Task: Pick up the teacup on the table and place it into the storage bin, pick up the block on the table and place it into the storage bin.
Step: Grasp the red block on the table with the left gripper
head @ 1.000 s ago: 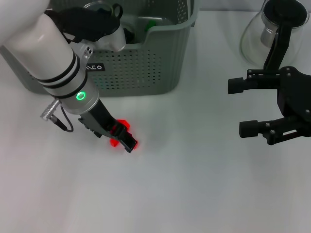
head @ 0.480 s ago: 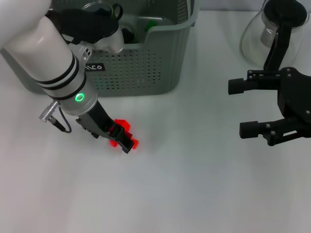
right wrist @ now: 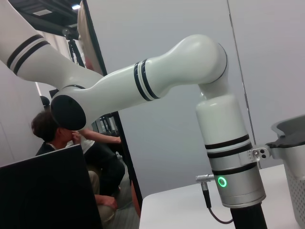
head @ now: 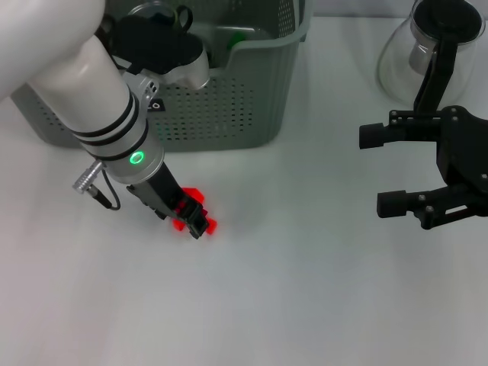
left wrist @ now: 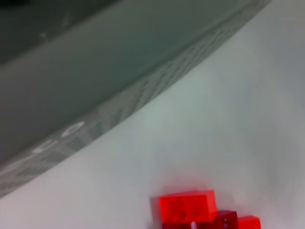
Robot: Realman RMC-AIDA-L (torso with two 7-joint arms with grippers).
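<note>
Head view: the left gripper [head: 192, 217] is reaching down at lower left of centre, its fingers closing around the red block [head: 191, 211] on the table [head: 305, 290], just below the storage bin [head: 229, 107]. At right, the right gripper [head: 381, 169] is hovering with fingers spread.

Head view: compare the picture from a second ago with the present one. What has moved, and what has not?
The left arm shifted slightly rightward, now hiding the grey-green perforated storage bin's label; its tool stays low over the small red block on the white table, which barely moved. The open right tool, glass teapot and bin stayed put.
</note>
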